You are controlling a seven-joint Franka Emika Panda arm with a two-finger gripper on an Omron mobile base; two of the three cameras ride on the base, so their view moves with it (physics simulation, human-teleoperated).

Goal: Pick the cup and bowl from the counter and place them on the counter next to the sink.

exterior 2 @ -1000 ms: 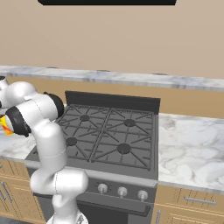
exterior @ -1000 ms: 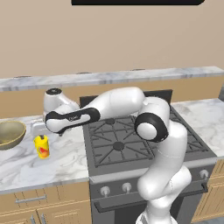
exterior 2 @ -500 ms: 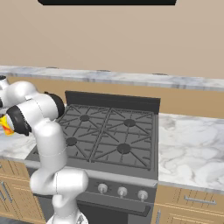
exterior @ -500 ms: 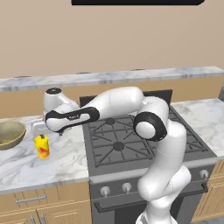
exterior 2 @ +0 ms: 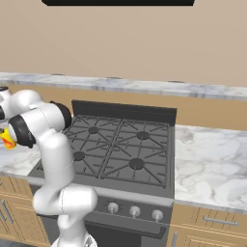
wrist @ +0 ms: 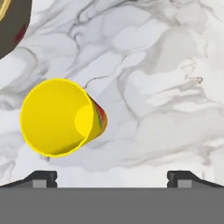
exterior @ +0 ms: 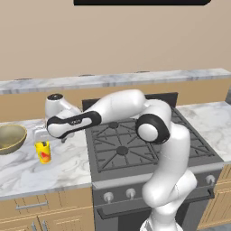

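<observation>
Cup (exterior: 43, 151) stands upright on the white marble worktop (exterior: 27, 169), left of the black stove (exterior: 135, 140) and just to the stove side of the bowl (exterior: 10, 138), the two close but not touching. Above the cup hangs the end effector (exterior: 39, 134), its jaws spread wide and holding nothing. In the hand view the cup (wrist: 59, 117) shows its open mouth, but it lies toward the left fingertip (wrist: 41, 178) rather than midway between the two tips, and a dark curve of the bowl (wrist: 13, 26) sits in the upper left corner.

That offset is the main hazard, as I judge it. If the hand drops straight down from this pose, one finger may land on the cup's rim or brush its wall instead of passing outside it, which would tip or push a light, narrow cup over. A knocked cup could roll toward the bowl or off the front edge of the worktop. A descent that is too shallow would close the fingers only on the rim, and such a grip could slip during the carry toward the sink. The bowl is also near enough to the cup that a wide-open finger on that side might clip its rim and shift it, making the later pickup harder.
</observation>
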